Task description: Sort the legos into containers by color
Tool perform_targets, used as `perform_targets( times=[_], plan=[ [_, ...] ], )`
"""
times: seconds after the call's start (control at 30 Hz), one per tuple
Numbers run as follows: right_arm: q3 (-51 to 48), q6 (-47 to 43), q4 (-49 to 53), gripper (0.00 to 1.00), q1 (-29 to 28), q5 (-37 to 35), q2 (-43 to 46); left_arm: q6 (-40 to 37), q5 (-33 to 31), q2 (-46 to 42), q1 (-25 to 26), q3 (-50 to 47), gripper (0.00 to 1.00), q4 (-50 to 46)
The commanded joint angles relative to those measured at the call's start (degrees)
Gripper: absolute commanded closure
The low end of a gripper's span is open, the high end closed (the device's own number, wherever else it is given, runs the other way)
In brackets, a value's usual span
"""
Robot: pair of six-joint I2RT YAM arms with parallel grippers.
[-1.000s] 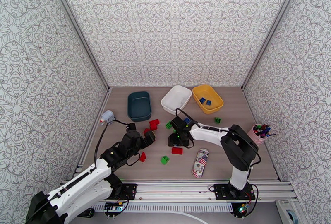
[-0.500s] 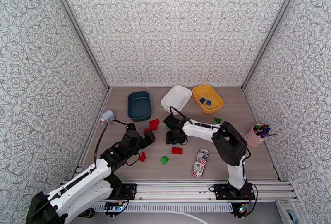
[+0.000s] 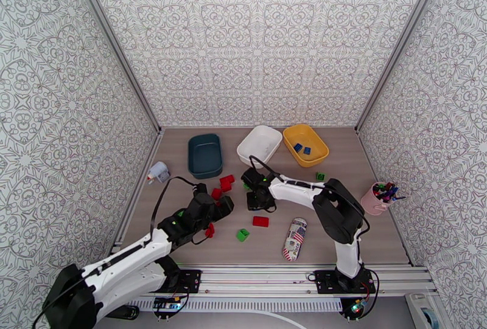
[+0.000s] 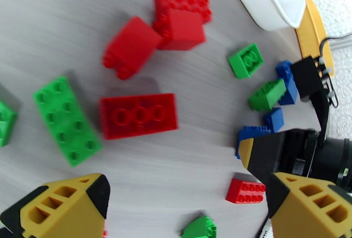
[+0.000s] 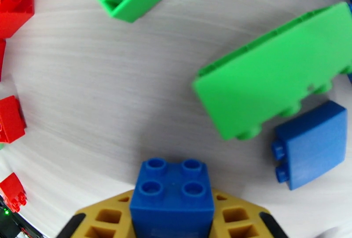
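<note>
Right pincer (image 5: 171, 219) around blue lego (image 5: 171, 188)

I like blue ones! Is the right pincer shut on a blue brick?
Shut on it: the blue brick sits squeezed between the two yellow fingers of the right pincer.

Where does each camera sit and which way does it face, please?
Top external: above and behind, facing down at the table; both arms show.
Left wrist: on left arm, facing down at a red lego; left end effector open.
Right wrist: on right arm, close over table; right end effector shut on a blue lego.
Shared: both wrist views show that lego.
</note>
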State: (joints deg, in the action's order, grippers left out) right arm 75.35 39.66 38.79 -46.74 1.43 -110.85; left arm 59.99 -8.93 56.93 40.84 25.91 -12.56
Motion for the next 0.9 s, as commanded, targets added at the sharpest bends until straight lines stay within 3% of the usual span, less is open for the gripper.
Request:
perform_targets(
  times=[0.0,0.17,0.4,0.7,0.87],
  plan=[
    [-3.1,0.1,-1.6,0.71,3.7,1.5,6.1,0.2,2.2,4.6,1.4,1.6,0.01,7.7],
    [-7.6,-0.7,-4.3,0.71,11.0,6.1,11.8,-1.7,7.3,14.7,2.6,7.5,0.01,16.0],
    [-7.0,-4.1,-4.3,0.71,26.3,11.3,16.0,-10.7,16.5,31.7,5.1,26.0,0.0,20.4],
    [9.4,-5.6,0.5,0.68,41.9,11.7,9.4,-18.8,22.8,49.4,5.5,56.4,0.01,8.5],
    [22.2,-6.9,6.3,0.6,45.4,11.0,1.7,-20.6,21.7,46.6,6.3,55.6,0.01,6.7]
  ],
)
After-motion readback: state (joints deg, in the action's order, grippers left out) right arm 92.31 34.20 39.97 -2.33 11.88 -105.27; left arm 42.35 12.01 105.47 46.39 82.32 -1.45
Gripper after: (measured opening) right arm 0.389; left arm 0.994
